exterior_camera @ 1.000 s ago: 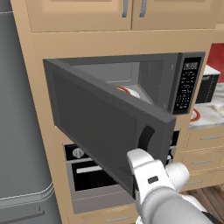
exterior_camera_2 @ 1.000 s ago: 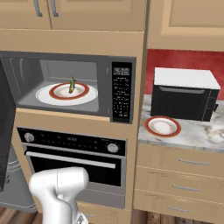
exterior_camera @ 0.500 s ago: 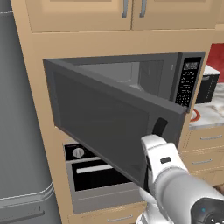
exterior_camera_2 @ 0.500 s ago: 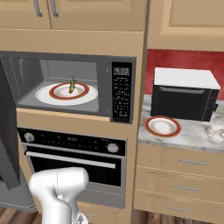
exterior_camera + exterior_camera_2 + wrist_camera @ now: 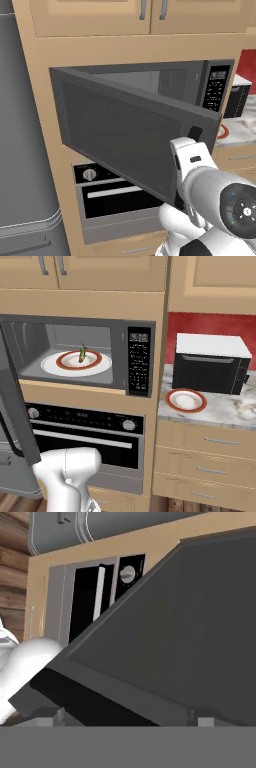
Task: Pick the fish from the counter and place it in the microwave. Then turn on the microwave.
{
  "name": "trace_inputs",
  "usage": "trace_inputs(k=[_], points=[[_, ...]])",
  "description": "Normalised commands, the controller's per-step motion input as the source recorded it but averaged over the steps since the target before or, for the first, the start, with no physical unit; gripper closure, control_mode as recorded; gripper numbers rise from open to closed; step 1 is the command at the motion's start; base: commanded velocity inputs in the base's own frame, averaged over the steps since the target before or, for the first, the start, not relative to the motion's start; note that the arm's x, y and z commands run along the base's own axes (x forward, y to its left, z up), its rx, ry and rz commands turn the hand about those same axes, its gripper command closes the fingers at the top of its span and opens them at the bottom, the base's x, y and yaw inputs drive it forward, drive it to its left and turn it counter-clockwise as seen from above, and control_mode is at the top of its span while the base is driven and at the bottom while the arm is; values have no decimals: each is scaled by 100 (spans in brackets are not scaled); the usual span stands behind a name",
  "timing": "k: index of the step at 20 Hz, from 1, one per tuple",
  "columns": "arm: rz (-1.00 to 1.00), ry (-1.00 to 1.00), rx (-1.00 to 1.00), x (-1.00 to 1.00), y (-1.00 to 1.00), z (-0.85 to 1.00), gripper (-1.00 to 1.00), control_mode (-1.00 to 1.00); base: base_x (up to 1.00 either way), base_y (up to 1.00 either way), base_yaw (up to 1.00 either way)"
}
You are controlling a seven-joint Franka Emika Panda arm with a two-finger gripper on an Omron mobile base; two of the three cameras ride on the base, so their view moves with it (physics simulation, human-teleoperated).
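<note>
Resting on plate (image 5: pixel 75 362) inside microwave (image 5: pixel 132 336): fish (image 5: pixel 81 353); door half-open.

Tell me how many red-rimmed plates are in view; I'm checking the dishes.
2. One plate sits inside the open microwave with the fish on it. The other plate lies on the counter in front of the black oven. Others may be hidden.

We see our white arm rising from lower right of left base view, wrist up approx centre-right, hand (image 5: pixel 186 150) pointing away from cam. In right base view, arm's white elbow sits bottom left. Jaws spread wide, nothing held btwn them.
</note>
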Motion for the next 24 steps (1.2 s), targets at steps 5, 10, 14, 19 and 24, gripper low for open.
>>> trace_inputs(k=[5, 10, 14, 19, 24], points=[[0, 0, 0, 42, -29, 0, -100, -100, 0, 0, 0], [0, 0, 0, 45, -28, 0, -100, -100, 0, 0, 0], [0, 0, 0, 48, -28, 0, -100, -100, 0, 0, 0], [-2, 0, 0, 52, -26, 0, -100, -100, 0, 0, 0], [-5, 0, 0, 57, -24, 0, -100, -100, 0, 0, 0]])
